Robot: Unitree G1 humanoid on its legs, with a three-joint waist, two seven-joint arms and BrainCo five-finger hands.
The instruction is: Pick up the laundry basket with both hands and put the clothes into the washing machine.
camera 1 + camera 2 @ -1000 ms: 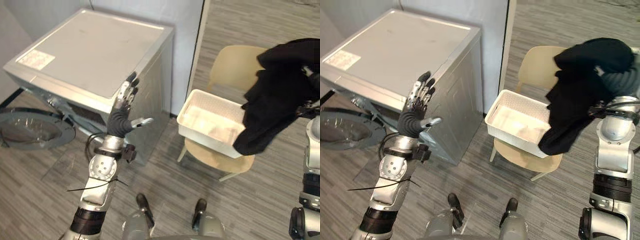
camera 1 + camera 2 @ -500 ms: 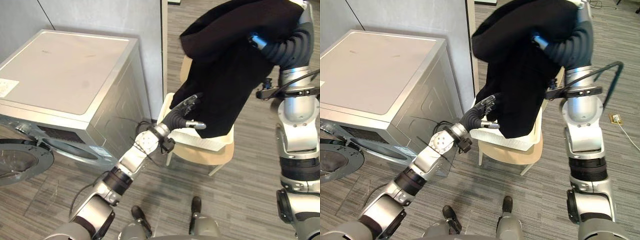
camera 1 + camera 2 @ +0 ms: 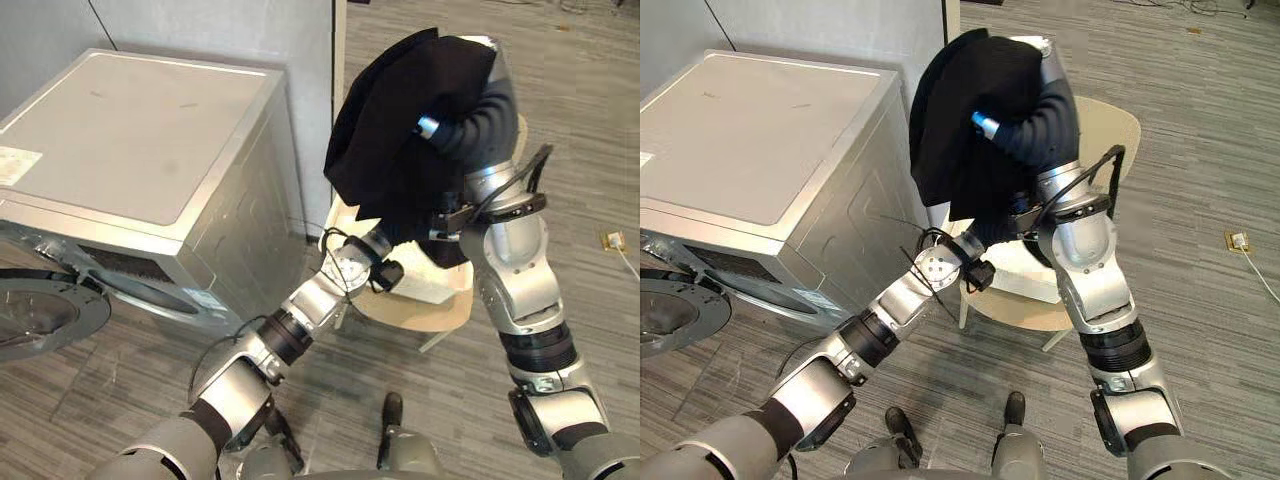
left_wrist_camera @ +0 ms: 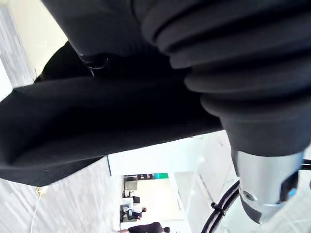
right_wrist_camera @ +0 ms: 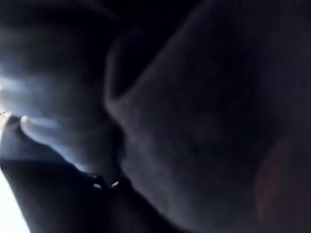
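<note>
A black garment (image 3: 400,130) is draped over my raised right hand (image 3: 478,110), whose dark ribbed cover shows from under the cloth above the chair. The cloth hangs down in front of the white laundry basket (image 3: 440,283), which sits on the beige chair (image 3: 1105,130); just a strip of the basket shows. My left arm reaches across from the lower left, and my left hand (image 3: 383,238) goes under the hanging cloth, hidden there. The left wrist view looks up at the black cloth (image 4: 97,116) and the right arm's ribbed cover (image 4: 233,73). Dark cloth (image 5: 204,116) lies close before the right wrist camera.
The silver washing machine (image 3: 140,140) stands to the left of the chair, its round door (image 3: 40,310) swung open at the lower left. A grey wall panel (image 3: 300,30) rises behind it. Grey striped floor (image 3: 590,150) lies to the right of the chair.
The right arm has swung the black garment left toward the washing machine and closer in. The left hand has slid further under the cloth. The camera has shifted a little.
</note>
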